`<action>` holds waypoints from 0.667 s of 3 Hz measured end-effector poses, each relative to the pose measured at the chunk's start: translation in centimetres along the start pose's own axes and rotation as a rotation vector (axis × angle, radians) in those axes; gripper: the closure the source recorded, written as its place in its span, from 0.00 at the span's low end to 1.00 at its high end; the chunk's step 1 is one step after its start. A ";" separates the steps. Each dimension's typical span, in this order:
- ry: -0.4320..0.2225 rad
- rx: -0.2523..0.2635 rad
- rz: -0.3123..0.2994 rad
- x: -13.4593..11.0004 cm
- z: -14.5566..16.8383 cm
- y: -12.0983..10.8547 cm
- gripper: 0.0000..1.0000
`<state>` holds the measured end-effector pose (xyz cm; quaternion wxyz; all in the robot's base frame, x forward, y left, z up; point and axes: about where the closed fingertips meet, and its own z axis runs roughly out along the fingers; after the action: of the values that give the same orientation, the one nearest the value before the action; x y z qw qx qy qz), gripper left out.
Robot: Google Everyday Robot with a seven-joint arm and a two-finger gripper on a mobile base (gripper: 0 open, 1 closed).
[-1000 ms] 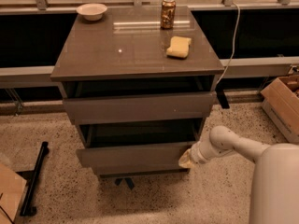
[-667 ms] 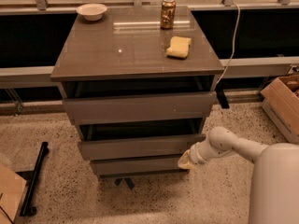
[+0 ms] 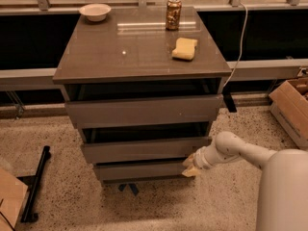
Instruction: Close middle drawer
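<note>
The middle drawer (image 3: 144,149) is the narrow grey-brown front between the taller top drawer (image 3: 144,110) and the lowest drawer (image 3: 139,171) of the cabinet (image 3: 120,47). It stands slightly out from the cabinet, with a dark gap above its front. My gripper (image 3: 191,166), on a white arm coming from the lower right, is at the right end of the drawer fronts, against the lower right corner of the middle drawer's front.
On the cabinet top stand a white bowl (image 3: 95,11), a can (image 3: 173,14) and a yellow sponge (image 3: 185,48). A cardboard box (image 3: 291,105) sits on the floor at right. A black bar (image 3: 36,184) and cardboard (image 3: 9,198) lie at left.
The middle drawer has slid back toward the cabinet, and its front now stands much less far out. My gripper has opened.
</note>
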<state>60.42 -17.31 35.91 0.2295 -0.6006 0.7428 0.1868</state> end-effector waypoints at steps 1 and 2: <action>-0.040 0.101 0.000 -1.0 -0.4 -2.7 0.01; -0.059 0.166 -0.011 -1.5 -1.1 -5.3 0.00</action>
<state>65.71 -17.82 37.59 0.3014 -0.5777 0.7453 0.1410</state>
